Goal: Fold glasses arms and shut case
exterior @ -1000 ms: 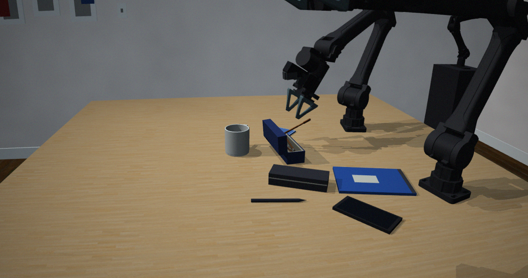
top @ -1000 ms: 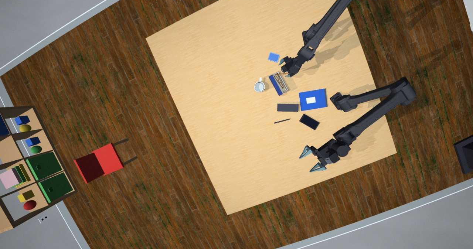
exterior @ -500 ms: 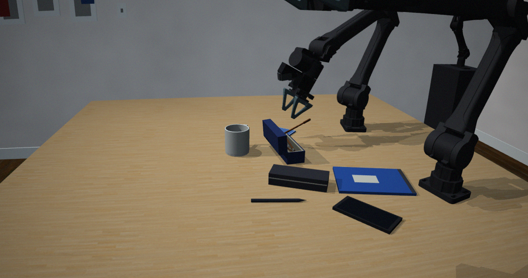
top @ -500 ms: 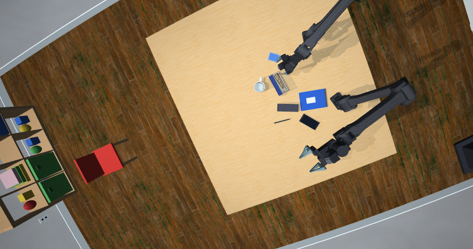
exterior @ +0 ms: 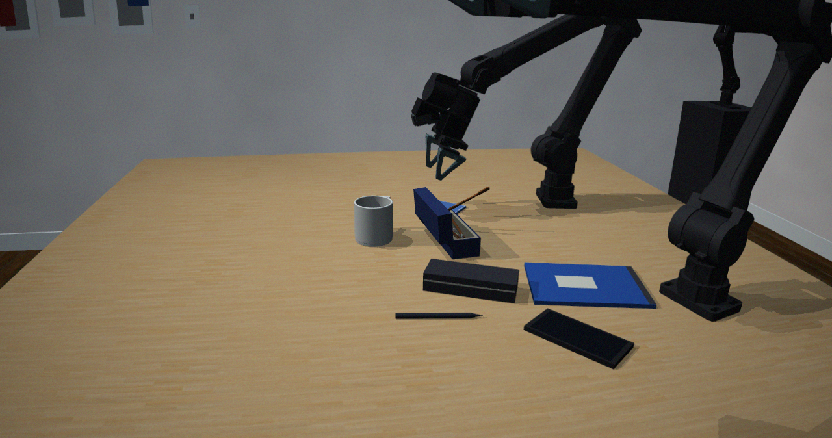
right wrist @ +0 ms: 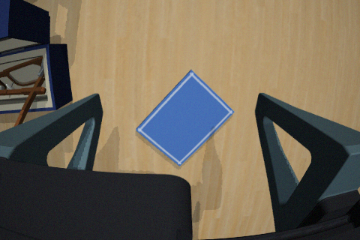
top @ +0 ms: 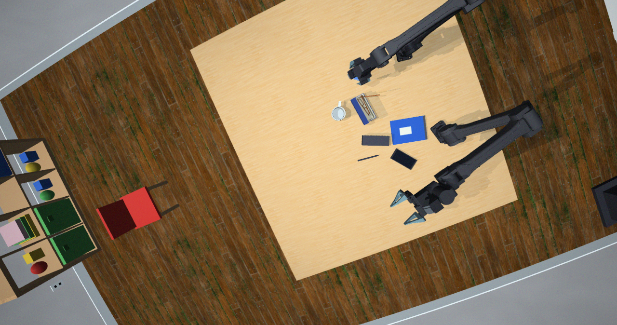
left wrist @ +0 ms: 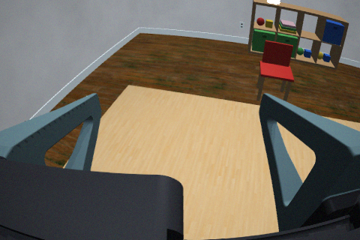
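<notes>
Near the tabletop's middle: mug (top: 338, 113) (exterior: 373, 221), upright; dark closed case (top: 375, 140) (exterior: 470, 280); pen (top: 368, 157) (exterior: 437, 315); phone (top: 403, 159) (exterior: 578, 337). Blue notebook (top: 416, 128) (exterior: 622, 290) lies flat, nearer the arm-side edge.

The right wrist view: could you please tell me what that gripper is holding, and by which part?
Nothing is held; the right gripper is open.
</notes>
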